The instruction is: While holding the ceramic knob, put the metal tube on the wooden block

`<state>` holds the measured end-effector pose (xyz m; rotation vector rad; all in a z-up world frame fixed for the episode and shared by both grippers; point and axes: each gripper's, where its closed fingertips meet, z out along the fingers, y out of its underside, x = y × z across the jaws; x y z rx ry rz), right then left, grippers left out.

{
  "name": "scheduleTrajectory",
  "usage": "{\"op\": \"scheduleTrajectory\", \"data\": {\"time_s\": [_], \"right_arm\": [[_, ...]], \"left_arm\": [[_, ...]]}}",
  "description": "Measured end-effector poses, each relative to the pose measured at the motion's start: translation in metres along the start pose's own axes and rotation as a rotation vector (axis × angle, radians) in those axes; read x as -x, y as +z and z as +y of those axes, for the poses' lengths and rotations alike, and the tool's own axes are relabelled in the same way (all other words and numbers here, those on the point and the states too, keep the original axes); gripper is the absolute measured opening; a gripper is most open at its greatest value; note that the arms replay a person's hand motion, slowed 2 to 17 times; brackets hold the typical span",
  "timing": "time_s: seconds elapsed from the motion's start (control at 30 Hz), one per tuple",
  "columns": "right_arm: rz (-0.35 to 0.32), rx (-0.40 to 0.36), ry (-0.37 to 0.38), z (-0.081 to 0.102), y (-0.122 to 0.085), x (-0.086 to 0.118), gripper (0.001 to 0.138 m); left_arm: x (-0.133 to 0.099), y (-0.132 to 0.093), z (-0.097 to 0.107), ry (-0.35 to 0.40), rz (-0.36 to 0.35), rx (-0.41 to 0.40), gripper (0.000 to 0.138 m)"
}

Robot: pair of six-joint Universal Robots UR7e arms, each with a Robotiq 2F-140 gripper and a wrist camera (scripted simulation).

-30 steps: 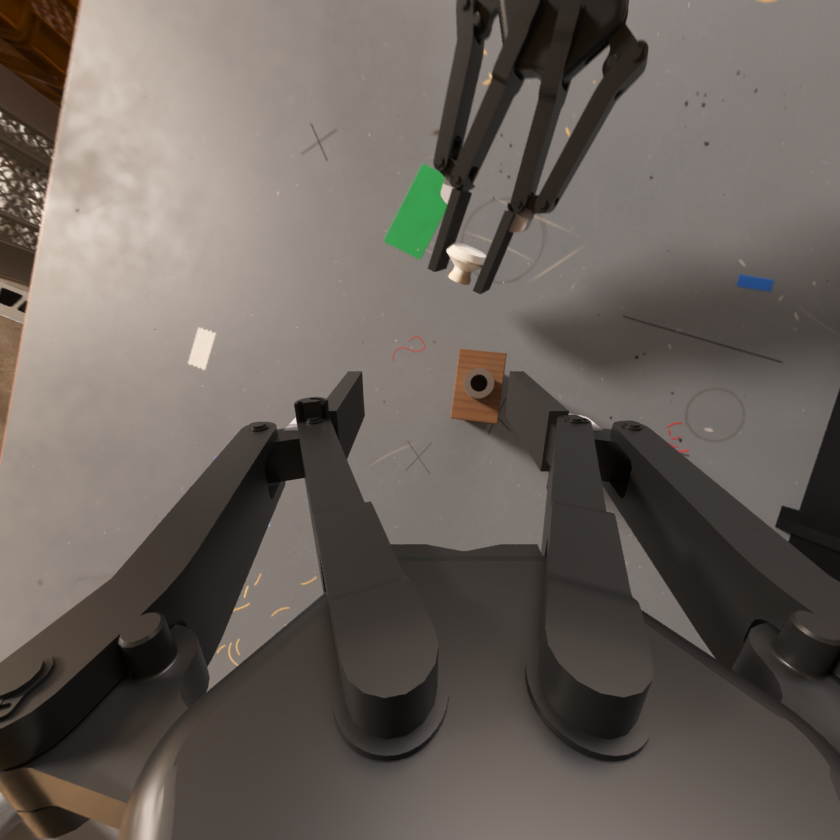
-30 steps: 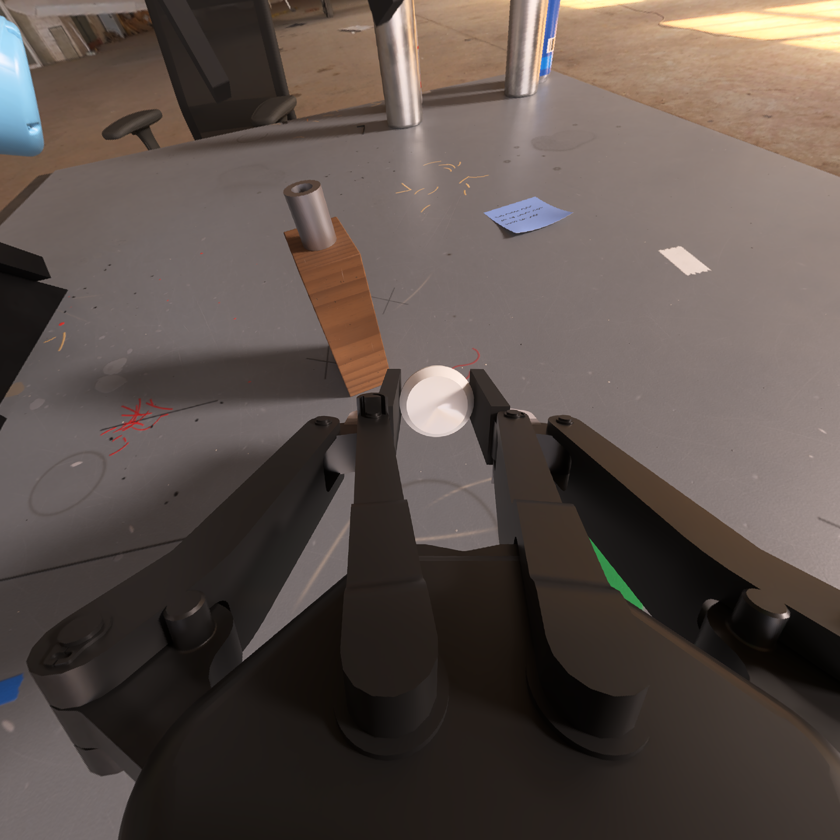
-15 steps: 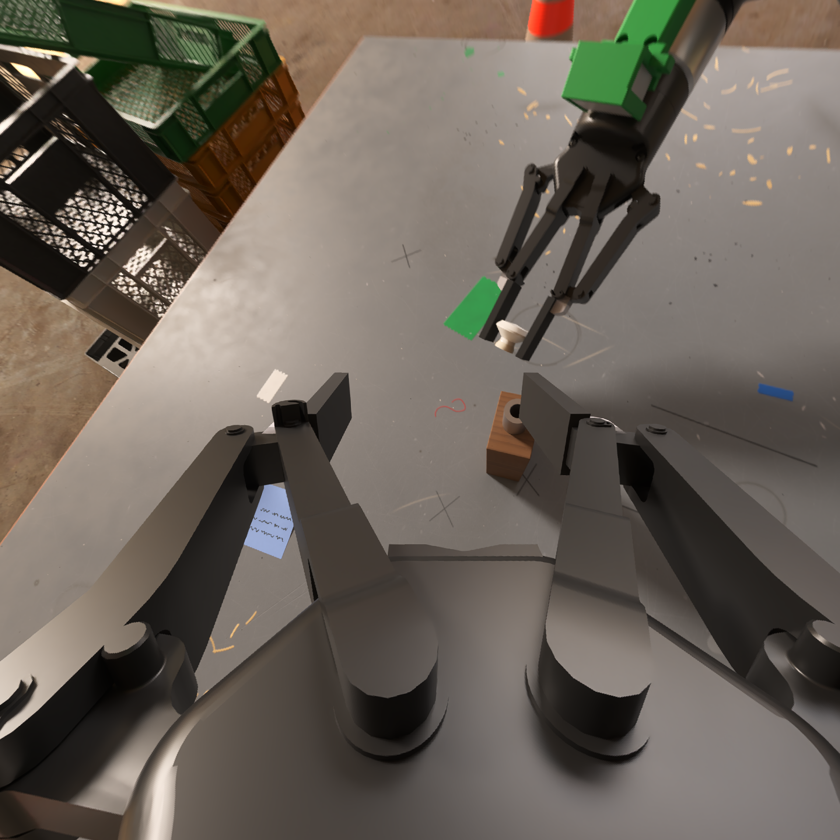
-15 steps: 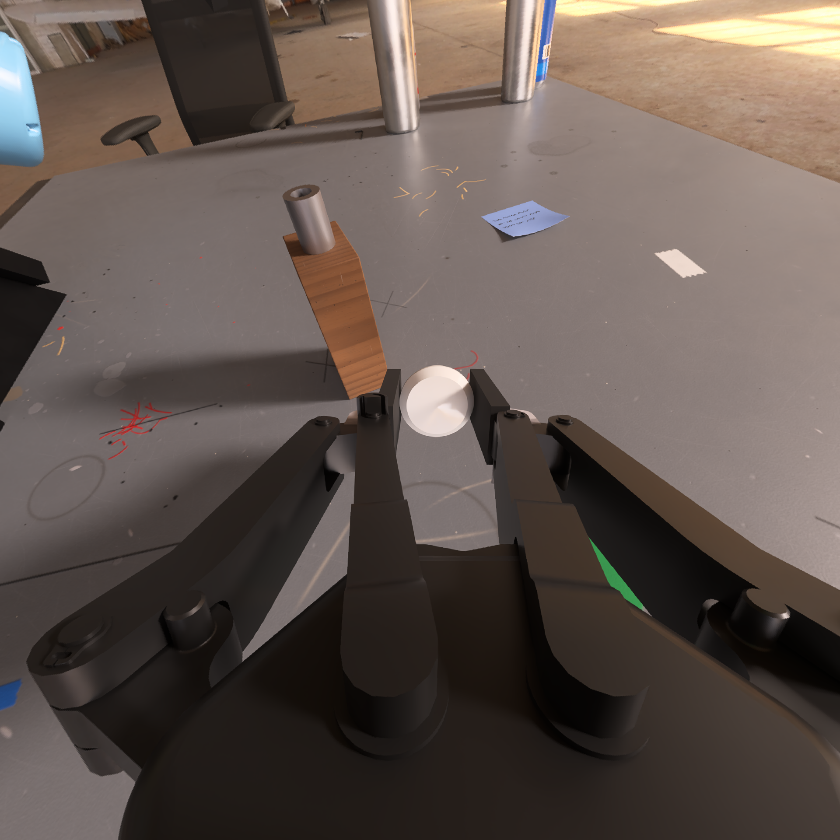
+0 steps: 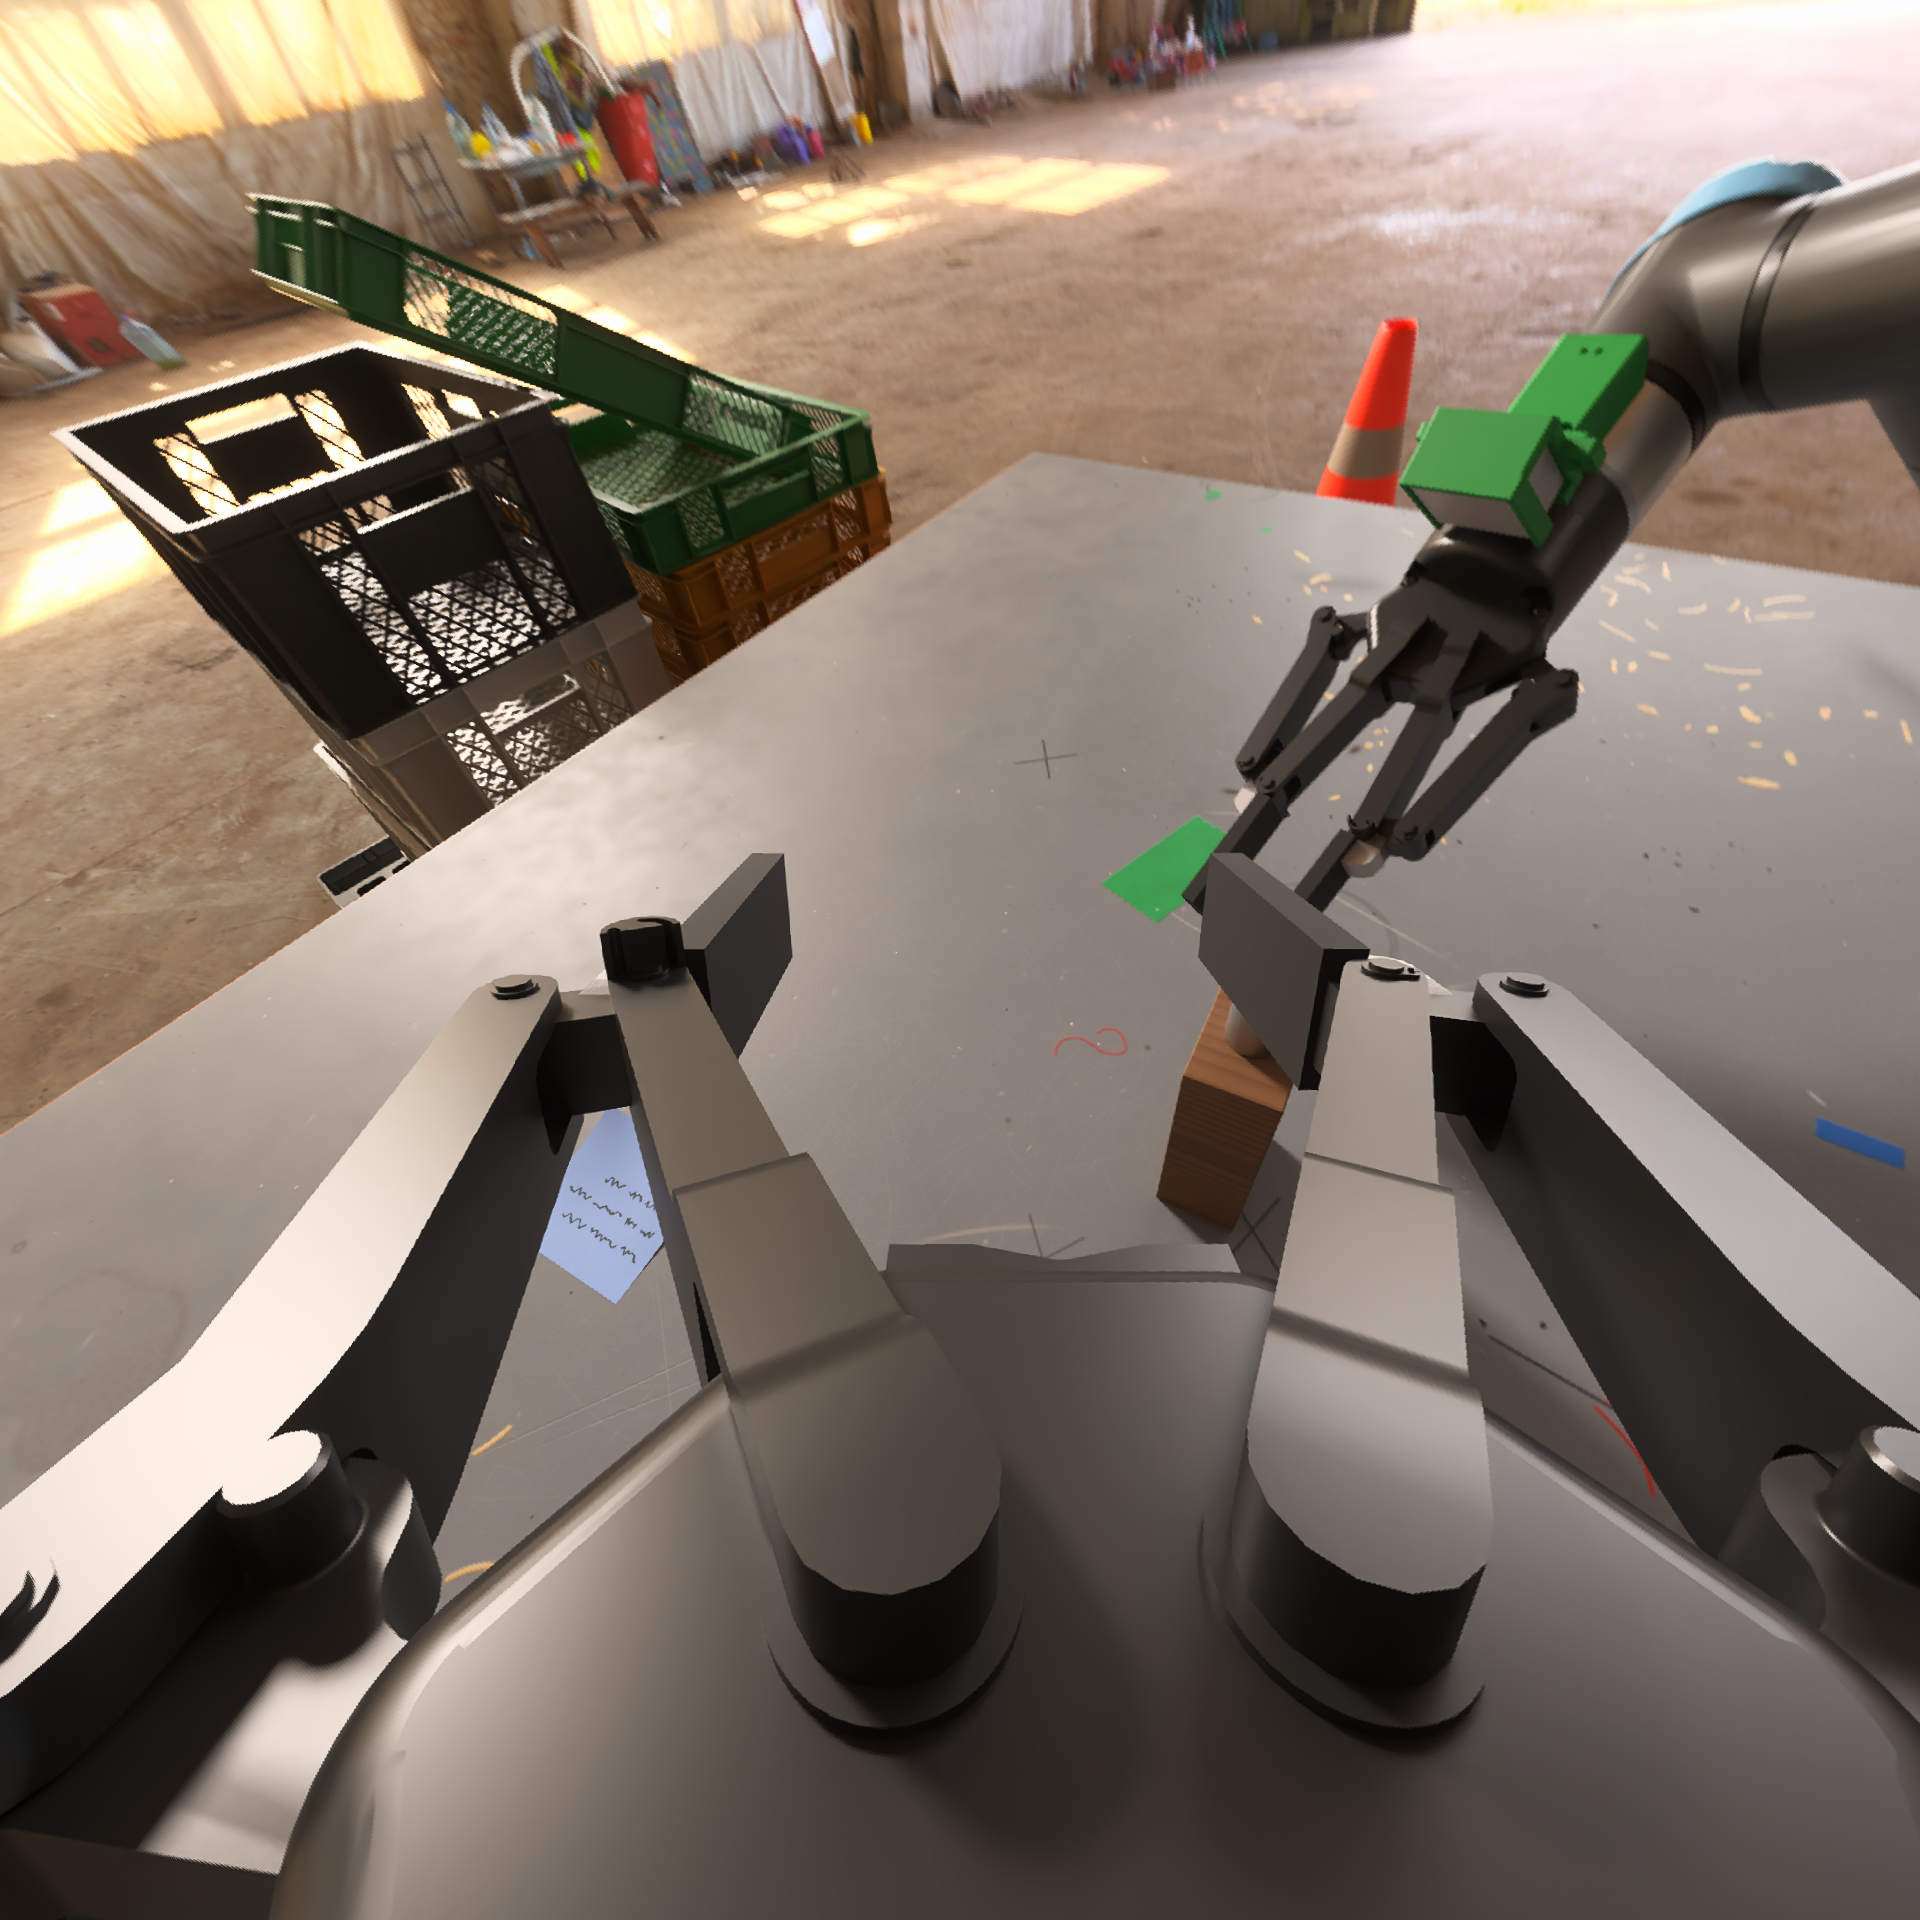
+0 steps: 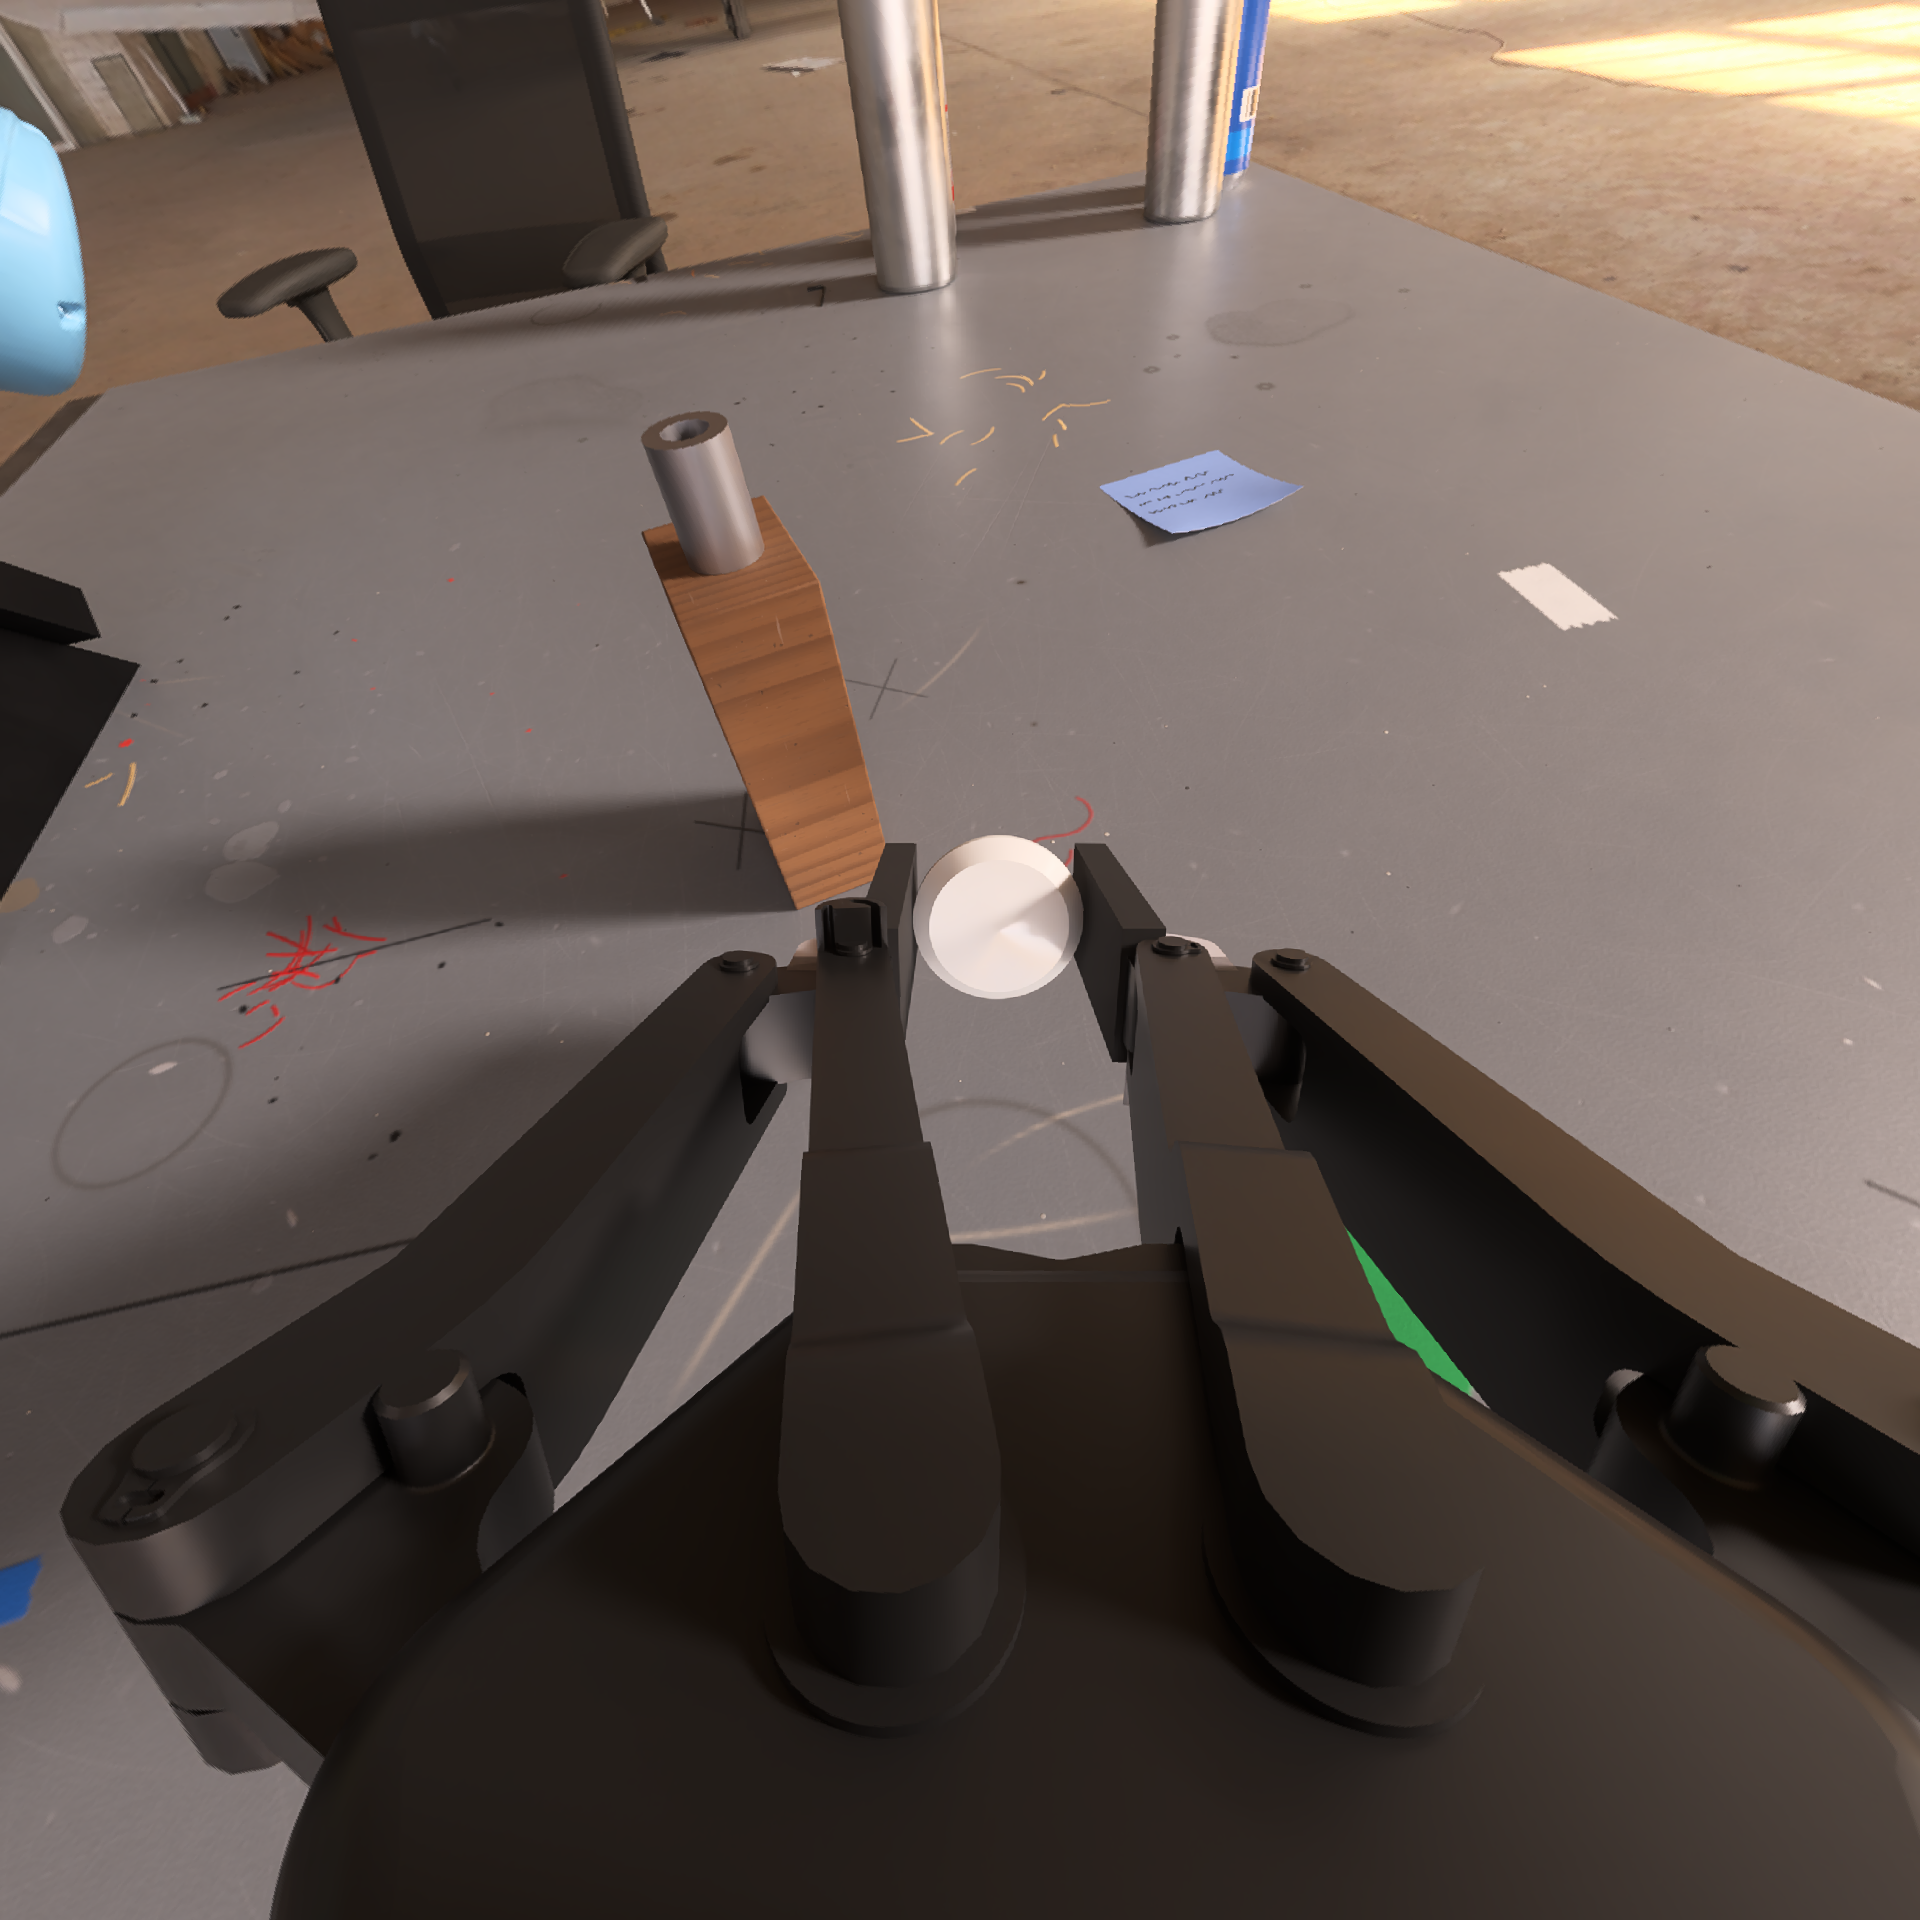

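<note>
The metal tube [image 6: 701,494] stands upright on top of the wooden block [image 6: 779,686] on the grey table [image 6: 1351,831]. My right gripper [image 6: 997,904] is shut on the white ceramic knob [image 6: 997,920] and holds it just above the table, close in front of the block. My left gripper [image 5: 997,935] is open and empty, pulled back above the block [image 5: 1221,1132]. Its right finger [image 5: 1273,961] hides most of the tube [image 5: 1242,1034]. The right gripper [image 5: 1288,868] shows beyond it; the knob is hidden in the left wrist view.
A blue note [image 6: 1195,488], white tape [image 6: 1556,597] and a green patch [image 5: 1164,868] lie flat on the table. Two metal posts [image 6: 899,145] stand at one table edge, with a chair [image 6: 499,145] behind. Stacked crates [image 5: 343,540] and a cone [image 5: 1371,416] stand on the floor.
My left gripper has drawn back and tilted up from the block, staying open. The tube stays on the block. My right gripper has kept still with the knob.
</note>
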<state>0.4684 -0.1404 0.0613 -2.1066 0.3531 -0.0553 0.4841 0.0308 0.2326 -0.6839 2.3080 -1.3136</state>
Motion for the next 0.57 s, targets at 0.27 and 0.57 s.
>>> {"op": "scheduleTrajectory", "data": {"time_s": [0.27,0.57], "right_arm": [[0.003,-0.006,-0.001,-0.001,0.0,0.0,0.04],[0.012,-0.022,0.007,-0.004,-0.002,-0.001,0.04]], "left_arm": [[0.021,-0.013,0.018,-0.094,-0.063,-0.148,0.1],[0.043,-0.023,0.047,-0.19,-0.129,-0.271,0.093]]}}
